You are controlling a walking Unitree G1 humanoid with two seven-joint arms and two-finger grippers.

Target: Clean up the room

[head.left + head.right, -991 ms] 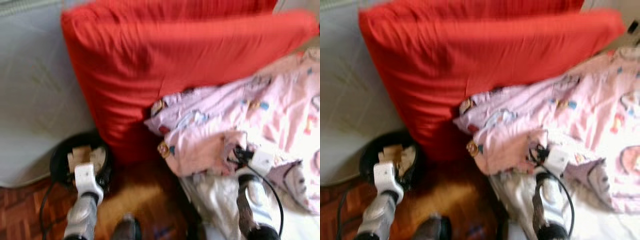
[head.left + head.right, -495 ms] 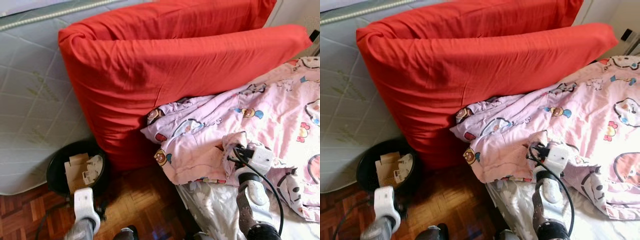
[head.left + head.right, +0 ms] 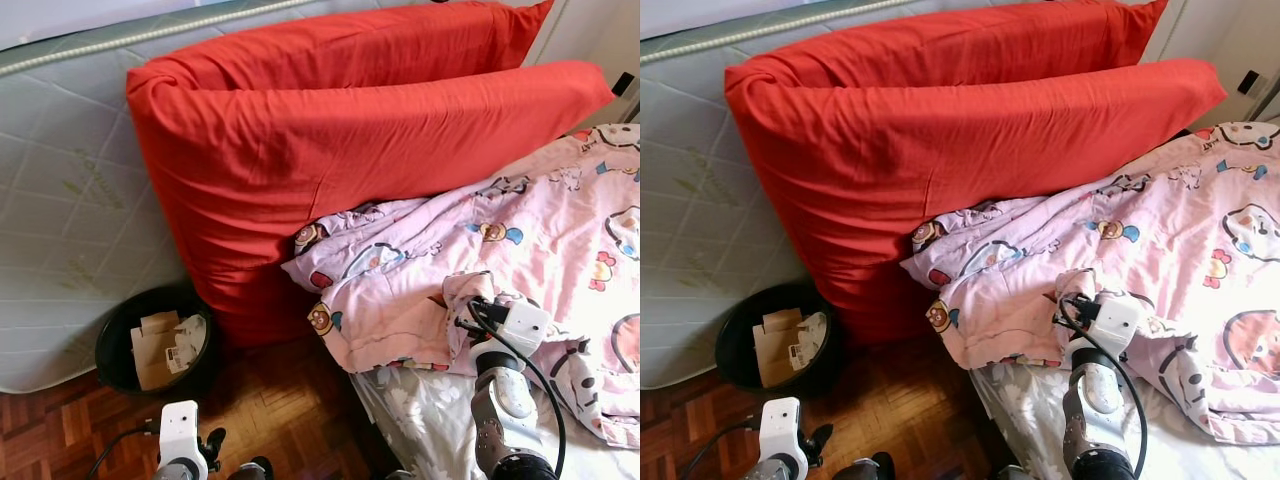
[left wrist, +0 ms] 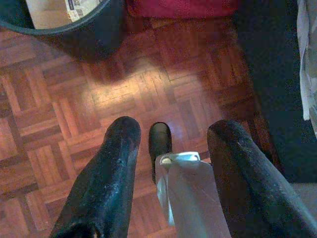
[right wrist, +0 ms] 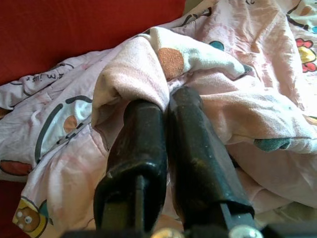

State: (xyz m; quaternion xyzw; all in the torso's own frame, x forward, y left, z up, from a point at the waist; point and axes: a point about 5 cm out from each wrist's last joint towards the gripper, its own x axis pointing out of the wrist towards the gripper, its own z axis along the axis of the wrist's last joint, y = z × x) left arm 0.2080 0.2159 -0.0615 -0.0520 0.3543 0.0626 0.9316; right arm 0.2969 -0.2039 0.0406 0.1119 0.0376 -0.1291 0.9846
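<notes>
The pink cartoon-print blanket [image 3: 520, 260] lies rumpled on the bed [image 3: 430, 420], its near corner hanging over the bed's edge. The right pincer [image 5: 166, 106] has its two black fingers pressed together on a raised fold of this blanket; the cloth bunches over the fingertips, so the exact grip point is hidden. Just beyond this pincer a big red folded mattress leans against an upright quilted mattress [image 3: 70, 220]. The blanket is pale pink with printed characters and creased all over. The left pincer [image 4: 171, 136] hangs low over bare parquet floor [image 4: 74, 124], fingers spread apart and holding nothing. Ahead of it stands a black bin [image 3: 150, 345] with cardboard scraps, touching the red mattress; its rim is cut off in the wrist view.
</notes>
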